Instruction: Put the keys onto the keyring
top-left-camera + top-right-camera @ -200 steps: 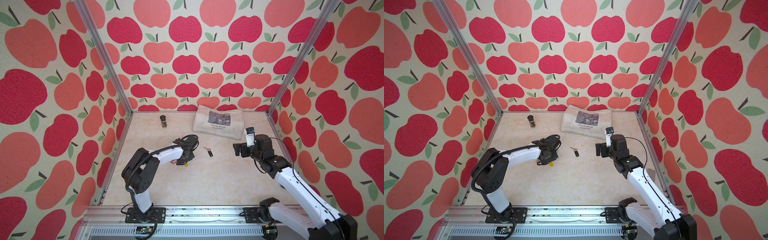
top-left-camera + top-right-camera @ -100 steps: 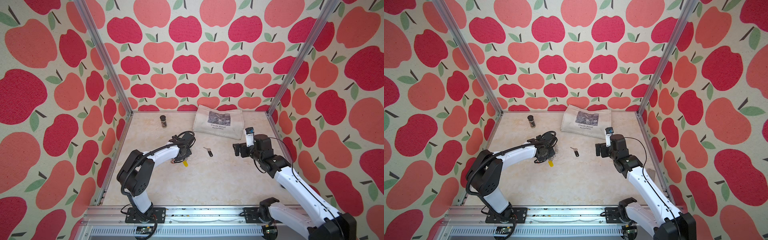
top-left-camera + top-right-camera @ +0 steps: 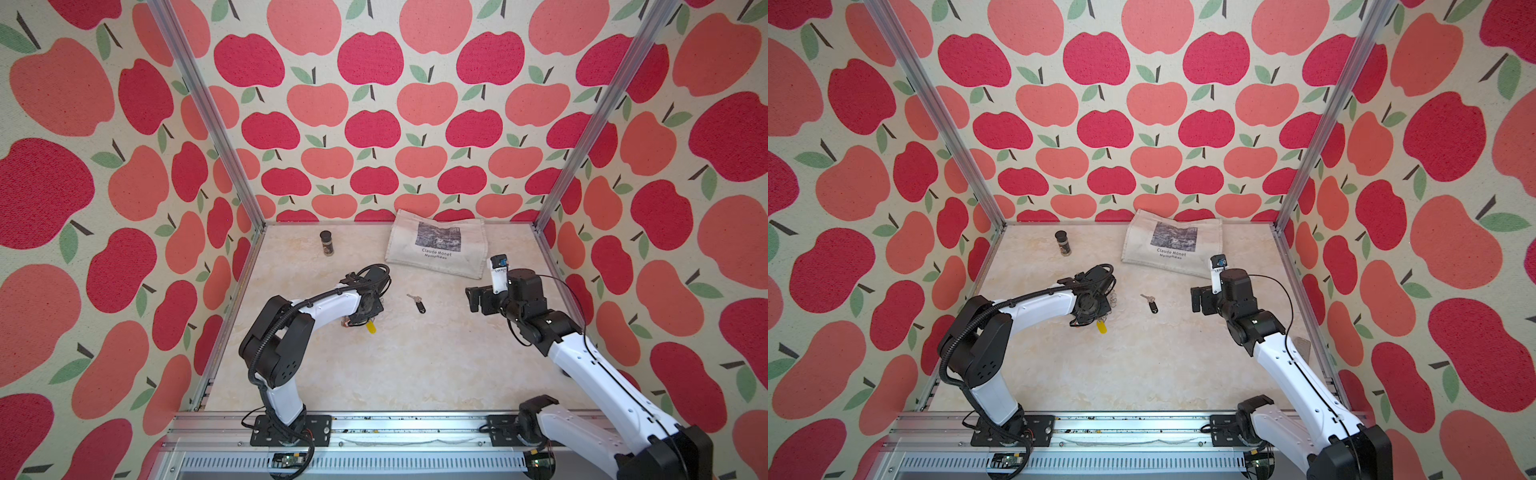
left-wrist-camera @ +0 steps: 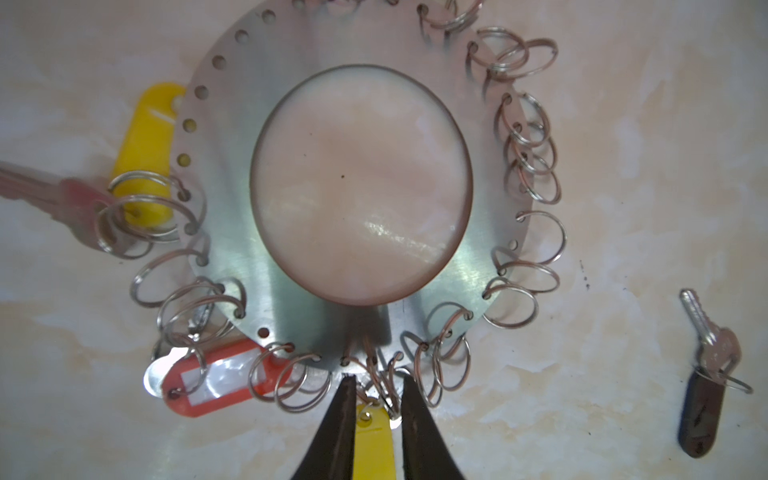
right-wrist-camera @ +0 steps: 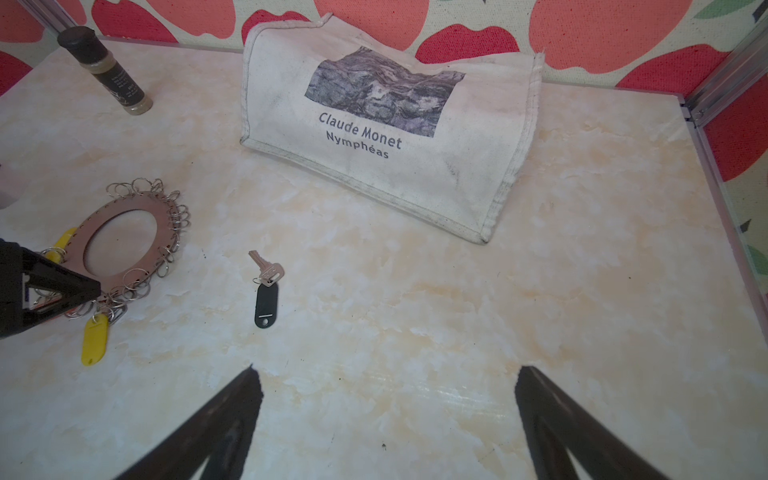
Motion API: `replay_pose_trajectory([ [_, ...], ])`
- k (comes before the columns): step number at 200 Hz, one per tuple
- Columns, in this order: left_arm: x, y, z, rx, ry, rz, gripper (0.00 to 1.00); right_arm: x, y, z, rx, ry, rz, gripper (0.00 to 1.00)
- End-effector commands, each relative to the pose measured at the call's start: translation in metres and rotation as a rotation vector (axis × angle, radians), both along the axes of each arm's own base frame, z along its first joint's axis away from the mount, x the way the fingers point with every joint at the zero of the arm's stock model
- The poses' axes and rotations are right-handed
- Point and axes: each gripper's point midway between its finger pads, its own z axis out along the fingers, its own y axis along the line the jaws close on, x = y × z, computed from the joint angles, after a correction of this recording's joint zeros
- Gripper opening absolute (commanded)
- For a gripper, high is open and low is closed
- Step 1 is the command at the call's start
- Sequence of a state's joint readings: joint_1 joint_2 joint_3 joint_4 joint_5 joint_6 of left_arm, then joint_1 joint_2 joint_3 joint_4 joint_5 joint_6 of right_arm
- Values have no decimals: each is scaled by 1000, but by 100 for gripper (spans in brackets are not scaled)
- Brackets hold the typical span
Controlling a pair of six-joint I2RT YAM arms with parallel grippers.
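The keys (image 3: 417,302) (image 3: 1151,304), a small silver key on a black oval tag, lie loose on the marble floor between the arms; both wrist views show them (image 4: 712,361) (image 5: 266,291). The keyring (image 4: 232,257) (image 5: 162,216) lies flat, its rim hung with wire rings. In both top views the left wrist covers most of it. My left gripper (image 4: 377,378) is at its rim, jaws nearly together on a bunch of wire rings, a yellow tag (image 4: 374,440) between them. My right gripper (image 3: 473,299) (image 5: 384,374) hovers wide open to the right of the keys, holding nothing.
A red-framed tag (image 4: 216,378), a second yellow tag (image 4: 143,153) and a red-headed key (image 4: 62,199) hang on the disc's rings. A dark spice jar (image 3: 327,243) and a folded canvas bag (image 3: 438,247) stand near the back wall. Aluminium posts mark the back corners.
The left arm's elbow has swung to the left while its gripper stayed over the keyring, and its jaws have narrowed onto the rings. The right arm and the keys have not moved.
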State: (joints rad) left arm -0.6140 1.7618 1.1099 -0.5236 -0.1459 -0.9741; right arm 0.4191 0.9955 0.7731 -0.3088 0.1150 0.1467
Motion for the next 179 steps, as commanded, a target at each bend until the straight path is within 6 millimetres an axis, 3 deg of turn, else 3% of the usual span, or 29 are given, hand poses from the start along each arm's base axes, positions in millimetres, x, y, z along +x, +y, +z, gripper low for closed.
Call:
replay_pose_trajectory([
  [1,6,-6,2,-4,-9,-14,22,1,2,2,-12,-7,9,99],
  [179,9,-8,0,2,-5,-25,12,0,-1,2,-20,-12,3,99],
])
